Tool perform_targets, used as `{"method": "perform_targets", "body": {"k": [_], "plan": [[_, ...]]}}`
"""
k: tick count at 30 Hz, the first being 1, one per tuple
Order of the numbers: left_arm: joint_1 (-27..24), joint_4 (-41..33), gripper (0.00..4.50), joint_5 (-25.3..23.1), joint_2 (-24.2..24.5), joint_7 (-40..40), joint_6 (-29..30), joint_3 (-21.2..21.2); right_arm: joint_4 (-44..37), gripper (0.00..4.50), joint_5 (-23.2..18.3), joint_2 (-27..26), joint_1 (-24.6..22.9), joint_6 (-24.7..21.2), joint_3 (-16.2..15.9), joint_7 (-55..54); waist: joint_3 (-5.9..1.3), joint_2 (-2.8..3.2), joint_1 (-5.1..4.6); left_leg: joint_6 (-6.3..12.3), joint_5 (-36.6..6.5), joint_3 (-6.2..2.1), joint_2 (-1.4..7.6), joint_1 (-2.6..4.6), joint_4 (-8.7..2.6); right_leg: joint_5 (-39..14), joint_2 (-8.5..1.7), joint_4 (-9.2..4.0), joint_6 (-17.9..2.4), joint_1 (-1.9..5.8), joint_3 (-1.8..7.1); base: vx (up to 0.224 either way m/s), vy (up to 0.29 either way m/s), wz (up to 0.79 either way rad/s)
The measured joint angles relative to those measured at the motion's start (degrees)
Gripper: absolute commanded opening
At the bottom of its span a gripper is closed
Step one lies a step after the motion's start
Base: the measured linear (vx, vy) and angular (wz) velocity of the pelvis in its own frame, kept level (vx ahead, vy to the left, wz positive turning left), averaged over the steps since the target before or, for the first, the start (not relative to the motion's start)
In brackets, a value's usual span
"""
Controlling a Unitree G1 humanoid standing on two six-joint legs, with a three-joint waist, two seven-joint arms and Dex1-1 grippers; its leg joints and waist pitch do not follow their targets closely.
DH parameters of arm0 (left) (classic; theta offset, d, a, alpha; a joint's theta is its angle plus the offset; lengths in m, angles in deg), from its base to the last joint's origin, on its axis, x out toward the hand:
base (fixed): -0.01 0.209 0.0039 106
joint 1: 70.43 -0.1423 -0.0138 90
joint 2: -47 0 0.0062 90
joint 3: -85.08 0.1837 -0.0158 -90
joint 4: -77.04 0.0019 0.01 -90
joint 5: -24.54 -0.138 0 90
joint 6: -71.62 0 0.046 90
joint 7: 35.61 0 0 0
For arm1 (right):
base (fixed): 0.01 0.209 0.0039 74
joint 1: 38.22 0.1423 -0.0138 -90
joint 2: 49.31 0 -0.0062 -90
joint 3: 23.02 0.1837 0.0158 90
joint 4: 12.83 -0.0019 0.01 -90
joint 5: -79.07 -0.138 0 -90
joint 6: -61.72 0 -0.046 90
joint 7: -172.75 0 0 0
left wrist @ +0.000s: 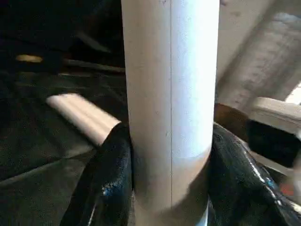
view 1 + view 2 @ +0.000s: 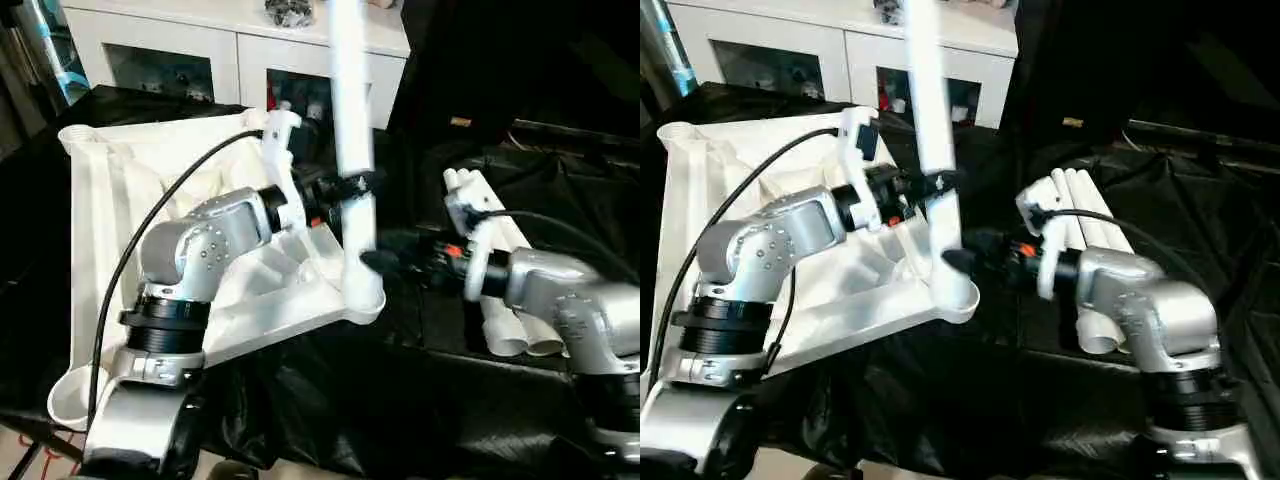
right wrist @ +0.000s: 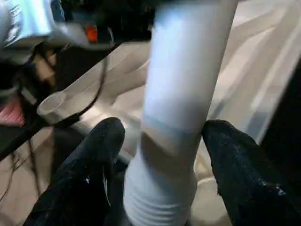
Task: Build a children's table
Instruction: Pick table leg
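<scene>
The children's table top (image 2: 110,200) lies upside down on black cloth, ribs facing up. One white leg (image 2: 350,110) is held upright in the air, clear of its near right corner socket (image 2: 365,300). My left gripper (image 2: 350,187) is shut on this leg a short way above its lower end; both black fingers (image 1: 108,183) press against the tube (image 1: 169,94). My right gripper (image 2: 380,262) is lower, at the leg's base, and open. Its fingers (image 3: 89,160) flank the leg (image 3: 183,84) with gaps on both sides, just above the ridged end (image 3: 160,197).
Spare white legs (image 2: 1085,215) lie side by side on the cloth under my right forearm. A white cabinet with glass doors (image 2: 230,50) stands behind the table top. A black cable (image 2: 150,230) arcs over my left arm.
</scene>
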Motion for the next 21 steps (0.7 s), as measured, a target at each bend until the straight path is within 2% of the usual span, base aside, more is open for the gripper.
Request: {"method": "perform_targets", "body": {"k": [5, 11, 16, 21], "plan": [[2.33, -0.12, 1.88, 2.10, 1.16, -6.61, -0.02, 1.15, 0.68, 3.01, -1.71, 1.07, 1.83, -0.58, -1.22, 3.67, 0.03, -0.09, -0.01, 0.04, 0.01, 0.03, 0.00, 0.02, 0.01, -0.01, -0.02, 0.03, -0.02, 0.00, 0.01, 0.000, 0.000, 0.00], [2.32, -0.19, 1.88, 2.82, 1.12, -9.14, -0.01, 1.99, 2.39, 3.01, -1.70, 1.14, 2.91, -1.10, -2.74, 5.75, 0.30, -0.56, 0.00, 0.22, 0.11, 0.06, 0.00, 0.00, 0.03, -0.01, -0.03, 0.10, -0.02, -0.02, 0.00, 0.000, 0.000, 0.00], [2.30, -1.10, 1.88, 3.24, 1.54, -11.14, 0.10, 3.37, 2.80, 3.01, -1.78, 1.16, 3.44, -1.86, -3.50, 6.98, 0.33, -0.65, 0.08, 0.32, 0.12, 0.17, -0.01, 0.00, 0.05, -0.01, -0.13, 0.12, -0.02, -0.01, -0.02, 0.000, 0.000, 0.00], [2.25, -1.12, 1.88, 3.24, 1.59, -11.54, 0.57, 3.63, 3.02, 2.54, -2.21, 1.24, 3.54, -2.18, -4.21, 8.18, 0.34, -0.68, 0.02, 0.40, 0.16, 0.29, -0.01, 0.02, 0.07, -0.01, -0.22, 0.22, -0.02, -0.02, -0.02, 0.000, 0.000, 0.00]]}}
